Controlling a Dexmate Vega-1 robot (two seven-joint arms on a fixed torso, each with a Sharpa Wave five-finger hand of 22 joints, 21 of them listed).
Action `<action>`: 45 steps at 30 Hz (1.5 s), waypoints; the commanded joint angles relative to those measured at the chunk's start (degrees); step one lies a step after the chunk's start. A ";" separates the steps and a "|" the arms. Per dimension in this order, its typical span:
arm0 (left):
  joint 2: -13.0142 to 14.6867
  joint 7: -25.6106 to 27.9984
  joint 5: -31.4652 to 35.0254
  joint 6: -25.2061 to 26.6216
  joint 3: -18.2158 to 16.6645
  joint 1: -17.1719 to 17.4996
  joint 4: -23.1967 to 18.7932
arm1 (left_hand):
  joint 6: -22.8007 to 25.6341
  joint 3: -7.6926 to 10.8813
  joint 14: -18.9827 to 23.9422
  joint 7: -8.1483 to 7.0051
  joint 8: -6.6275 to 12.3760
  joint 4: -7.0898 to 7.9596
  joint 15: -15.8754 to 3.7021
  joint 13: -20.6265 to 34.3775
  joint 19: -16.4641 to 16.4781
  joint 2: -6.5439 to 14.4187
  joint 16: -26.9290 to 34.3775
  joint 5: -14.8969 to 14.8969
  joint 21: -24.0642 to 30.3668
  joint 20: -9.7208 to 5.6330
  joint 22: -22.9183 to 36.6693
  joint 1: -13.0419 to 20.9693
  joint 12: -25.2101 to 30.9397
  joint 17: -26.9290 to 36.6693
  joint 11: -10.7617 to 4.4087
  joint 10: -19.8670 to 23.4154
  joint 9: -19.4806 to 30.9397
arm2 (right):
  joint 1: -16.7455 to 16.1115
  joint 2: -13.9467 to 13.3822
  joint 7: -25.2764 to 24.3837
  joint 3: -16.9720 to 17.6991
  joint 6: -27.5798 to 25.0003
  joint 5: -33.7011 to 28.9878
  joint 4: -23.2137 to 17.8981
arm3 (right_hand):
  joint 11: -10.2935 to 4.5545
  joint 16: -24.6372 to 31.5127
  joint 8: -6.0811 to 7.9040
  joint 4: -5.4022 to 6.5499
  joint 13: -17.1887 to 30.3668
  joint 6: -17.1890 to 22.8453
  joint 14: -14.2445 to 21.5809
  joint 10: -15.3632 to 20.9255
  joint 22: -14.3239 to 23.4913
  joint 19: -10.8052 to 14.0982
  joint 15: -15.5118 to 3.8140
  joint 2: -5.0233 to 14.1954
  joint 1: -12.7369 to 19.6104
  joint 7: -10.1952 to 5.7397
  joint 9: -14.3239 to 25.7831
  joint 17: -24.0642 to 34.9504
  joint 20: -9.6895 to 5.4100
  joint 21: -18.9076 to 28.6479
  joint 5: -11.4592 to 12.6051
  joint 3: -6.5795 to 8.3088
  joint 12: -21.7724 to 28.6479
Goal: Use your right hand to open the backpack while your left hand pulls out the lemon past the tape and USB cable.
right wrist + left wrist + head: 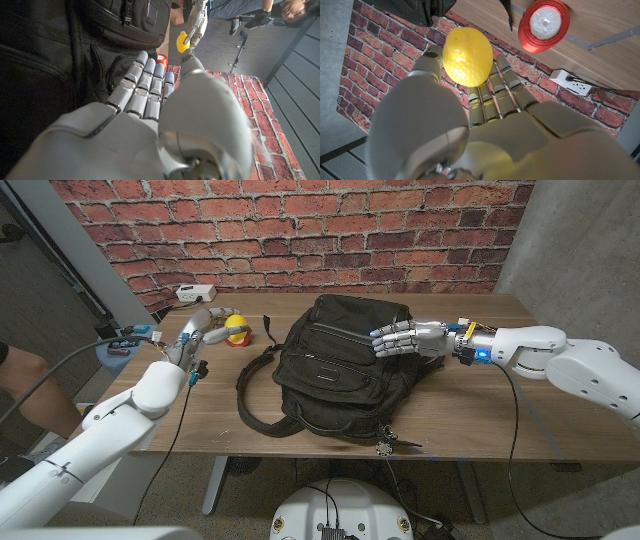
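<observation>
Head view — left hand [205,330] holding lemon [236,323], right hand [400,338] above backpack [340,365]

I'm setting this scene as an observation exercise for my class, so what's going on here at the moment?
A two-armed robot is working at a wooden table with a black backpack lying on it. Its left hand holds a yellow lemon, already out of the bag and off to the backpack's left, near a red roll of tape. Its right hand hovers above the backpack with fingers stretched out. A white power strip sits at the table's far edge.
</observation>
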 commanded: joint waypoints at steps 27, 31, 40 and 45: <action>-4.59 3.00 0.09 -6.61 1.90 -2.64 4.90 | 0.38 0.30 -0.14 0.17 0.19 0.30 0.09 11.80 -0.58 4.37 -0.34 0.25 0.88 0.00 0.04 2.88 0.20 0.15 -0.12 0.24 0.30 | -6.02 8.58 -7.18 4.08 16.74 -6.42 6.33 | -3.28 1.51 1.28 0.88 0.21 2.37 1.81 2.42 0.43 1.72 -3.09 0.77 -3.13 -2.23 -0.17 0.30 -2.80 0.03 0.08 -0.52 0.25; -3.26 1.58 -0.93 -3.87 1.51 -2.56 3.92 | 0.50 0.41 -0.09 0.08 0.21 0.21 0.03 11.78 -0.58 4.48 -0.35 0.29 1.01 -0.04 0.01 2.94 0.19 0.19 -0.10 0.28 0.33 | -5.92 10.47 -9.08 3.82 18.54 -7.46 7.71 | -3.56 1.49 1.26 0.93 0.24 2.34 1.92 2.53 0.45 1.83 -3.37 0.97 -3.31 -2.52 -0.20 0.17 -3.02 0.05 0.11 -0.44 0.26; -0.60 0.69 -1.73 -0.33 -0.46 -0.99 2.33 | 0.55 0.57 -0.02 0.21 0.20 0.06 0.13 11.81 -0.58 4.63 -0.37 0.37 1.21 0.13 -0.04 3.06 0.20 0.24 0.06 0.35 0.40 | -4.55 16.72 -11.27 2.51 25.55 -10.05 13.88 | -4.43 1.43 1.21 1.08 0.24 2.28 2.15 2.94 0.48 2.10 -4.26 1.06 -3.86 -3.45 -0.25 -0.09 -3.76 0.11 0.11 -0.47 0.32; 0.56 0.57 -1.64 1.06 -1.62 0.41 1.12 | 0.62 0.63 0.17 0.28 0.22 0.05 0.12 11.80 -0.56 4.67 -0.34 0.42 1.33 0.10 -0.06 3.03 0.25 0.24 0.04 0.52 0.45 | -3.39 19.52 -11.96 1.79 28.77 -11.23 17.34 | -4.90 1.37 1.16 1.12 0.27 2.20 2.00 3.01 0.49 1.91 -4.70 1.13 -4.09 -3.72 -0.27 -0.13 -4.15 0.01 0.11 -0.48 0.32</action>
